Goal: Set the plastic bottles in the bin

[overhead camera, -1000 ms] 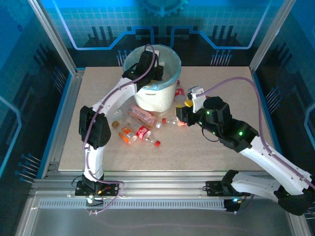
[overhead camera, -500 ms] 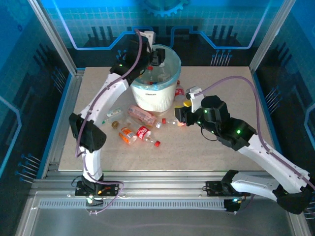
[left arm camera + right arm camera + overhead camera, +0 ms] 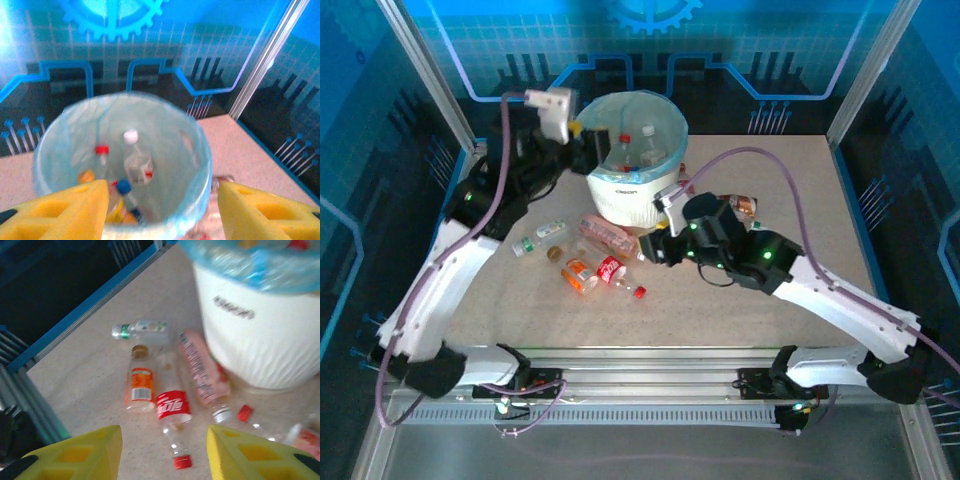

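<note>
The left gripper (image 3: 163,200) is held wide, empty, by the round white teal-lined plastic bin (image 3: 204,161). The right gripper (image 3: 165,452) is spread empty near a clear red-labelled plastic bottle (image 3: 174,409).

Blue circuit-print walls (image 3: 770,40) — beige tabletop (image 3: 720,315), aluminium frame (image 3: 420,70).

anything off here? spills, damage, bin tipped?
Nothing stands out. The bin stands upright with bottles inside. The loose bottles lie on their sides on the table in front of it, no spill visible. The pink bottle lies close to the bin's base; contact unclear.
</note>
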Robot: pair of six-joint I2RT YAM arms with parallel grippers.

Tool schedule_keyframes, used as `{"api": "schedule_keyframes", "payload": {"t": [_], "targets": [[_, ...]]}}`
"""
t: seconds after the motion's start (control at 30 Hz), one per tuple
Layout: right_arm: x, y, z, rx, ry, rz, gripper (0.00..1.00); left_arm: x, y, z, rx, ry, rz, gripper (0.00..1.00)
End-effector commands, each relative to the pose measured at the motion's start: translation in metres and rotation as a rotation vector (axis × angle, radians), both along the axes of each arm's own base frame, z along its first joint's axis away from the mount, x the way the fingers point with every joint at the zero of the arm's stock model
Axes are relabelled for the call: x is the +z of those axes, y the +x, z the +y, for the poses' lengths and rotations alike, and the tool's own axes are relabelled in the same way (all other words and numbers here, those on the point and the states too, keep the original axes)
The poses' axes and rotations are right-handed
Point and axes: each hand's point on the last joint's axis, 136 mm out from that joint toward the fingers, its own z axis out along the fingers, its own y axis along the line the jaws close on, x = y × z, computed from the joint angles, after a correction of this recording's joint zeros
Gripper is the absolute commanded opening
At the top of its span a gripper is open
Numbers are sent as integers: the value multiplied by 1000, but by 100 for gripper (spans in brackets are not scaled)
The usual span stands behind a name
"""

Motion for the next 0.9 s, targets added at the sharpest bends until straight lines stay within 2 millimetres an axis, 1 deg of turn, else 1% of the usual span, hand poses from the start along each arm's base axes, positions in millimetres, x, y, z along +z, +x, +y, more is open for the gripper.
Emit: {"api": "schedule_keyframes", "payload": {"t": [0.0,0.03,0.1,0.2,0.3,0.4,0.47,0.53,0.57,0.63,0.8,0.83,0.87], "targets": [[-19,-3,14,-53,66,87,49,-57,-26,18,30,71,134,61],[-28,-4,19,-58,95,115,49,-66,-34,24,36,80,149,61],[-48,-8,29,-58,149,182,49,-94,-52,38,56,120,185,61],[-73,-16,36,-57,153,251,49,-130,-69,61,116,183,228,66],[-86,-25,41,-45,120,261,49,-166,-78,85,218,192,332,66],[-90,-31,47,-29,99,261,49,-193,-83,97,284,115,430,66],[-92,-34,51,-20,68,242,49,-204,-83,96,295,14,462,66],[-99,-33,51,-32,11,223,49,-216,-82,94,307,-74,492,66],[-106,-31,48,-55,-22,222,49,-223,-81,92,305,-114,512,66],[-117,-26,40,-107,-35,237,49,-237,-81,85,293,-178,558,66],[-139,-15,24,-244,124,285,51,-265,-81,67,234,-253,641,65],[-151,-14,18,-286,152,303,51,-271,-81,65,223,-251,658,65],[-157,-11,13,-329,191,319,51,-280,-81,64,220,-240,679,65]]}}
